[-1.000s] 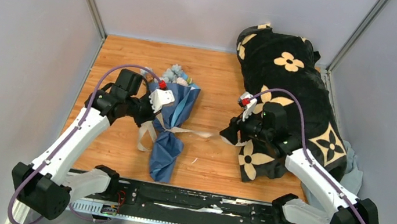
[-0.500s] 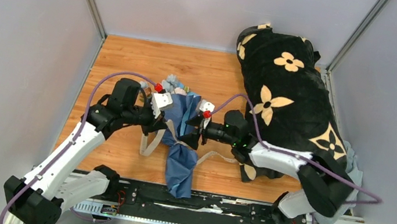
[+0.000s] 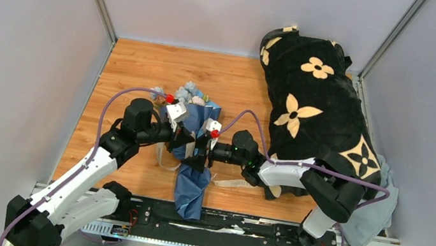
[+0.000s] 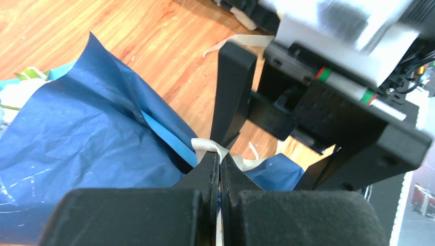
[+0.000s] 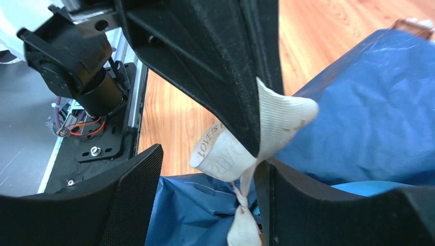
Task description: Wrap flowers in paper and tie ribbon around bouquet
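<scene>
The wrapping looks done. The paper (image 3: 192, 184) forms a cone around the flowers (image 3: 189, 92), and the bouquet (image 3: 188, 191) lies on the worktop (image 3: 139, 73) just left of the black blanket (image 3: 318, 105). I'd say the tying remains. Over the bouquet's waist, left of the blanket, the left hand (image 4: 219, 164) is clamped on a fold of ribbon (image 5: 231, 154). The right hand (image 5: 205, 189) stands open, straddling that fold. The overhead view hides this pinch. Only the wrist views show the loop, and whether a knot holds I cannot tell.
</scene>
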Controlling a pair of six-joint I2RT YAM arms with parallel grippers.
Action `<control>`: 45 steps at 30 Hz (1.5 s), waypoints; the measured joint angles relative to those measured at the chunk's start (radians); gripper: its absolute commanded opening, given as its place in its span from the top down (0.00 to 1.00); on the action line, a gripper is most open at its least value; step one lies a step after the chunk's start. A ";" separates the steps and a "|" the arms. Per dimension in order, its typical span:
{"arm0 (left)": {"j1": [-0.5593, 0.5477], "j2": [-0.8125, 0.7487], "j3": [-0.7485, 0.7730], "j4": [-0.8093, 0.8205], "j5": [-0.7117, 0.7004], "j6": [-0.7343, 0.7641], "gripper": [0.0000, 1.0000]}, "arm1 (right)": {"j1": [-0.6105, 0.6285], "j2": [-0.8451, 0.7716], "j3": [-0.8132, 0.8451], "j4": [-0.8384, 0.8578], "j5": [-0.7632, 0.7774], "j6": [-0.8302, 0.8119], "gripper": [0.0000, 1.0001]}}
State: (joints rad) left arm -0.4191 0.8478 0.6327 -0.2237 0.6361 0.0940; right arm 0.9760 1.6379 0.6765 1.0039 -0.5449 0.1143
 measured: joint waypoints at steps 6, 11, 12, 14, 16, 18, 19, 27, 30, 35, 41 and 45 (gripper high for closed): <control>-0.021 -0.010 -0.039 0.072 -0.008 -0.061 1.00 | 0.023 0.047 0.000 0.009 0.041 0.019 0.84; -0.021 -0.040 -0.072 0.102 -0.011 -0.098 0.81 | 0.023 0.056 0.000 0.029 0.067 0.026 1.00; -0.022 -0.041 -0.073 0.102 -0.009 -0.099 0.69 | 0.023 0.058 -0.001 0.032 0.066 0.024 1.00; -0.022 -0.041 -0.063 0.076 0.000 -0.055 0.51 | 0.023 0.058 -0.008 0.037 0.054 0.013 1.00; -0.022 -0.041 -0.022 -0.018 0.006 0.067 0.41 | 0.023 0.058 -0.020 0.041 0.030 -0.014 1.00; -0.021 -0.040 0.049 -0.159 0.010 0.272 0.32 | 0.023 0.057 -0.025 0.026 -0.008 -0.064 1.00; -0.020 -0.038 0.085 -0.230 0.011 0.381 0.28 | 0.023 0.056 -0.025 0.016 -0.024 -0.090 1.00; -0.019 0.056 0.211 -0.575 0.108 0.924 0.24 | 0.023 0.040 0.012 -0.121 -0.130 -0.297 1.00; -0.036 0.081 0.191 -0.591 0.146 0.974 0.28 | 0.023 0.036 0.017 -0.140 -0.149 -0.327 1.00; -0.049 0.079 0.171 -0.526 0.171 0.951 0.32 | 0.023 0.035 0.018 -0.145 -0.175 -0.350 1.00; -0.069 0.079 0.166 -0.478 0.183 0.917 0.74 | 0.023 0.035 0.018 -0.145 -0.190 -0.355 1.00; -0.083 0.077 0.146 -0.474 0.193 0.897 0.98 | 0.023 0.035 0.018 -0.145 -0.191 -0.355 1.00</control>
State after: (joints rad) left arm -0.5018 0.9245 0.7788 -0.6975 0.8288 0.9909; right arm 0.9989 1.6733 0.6949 0.8593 -0.7357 -0.2409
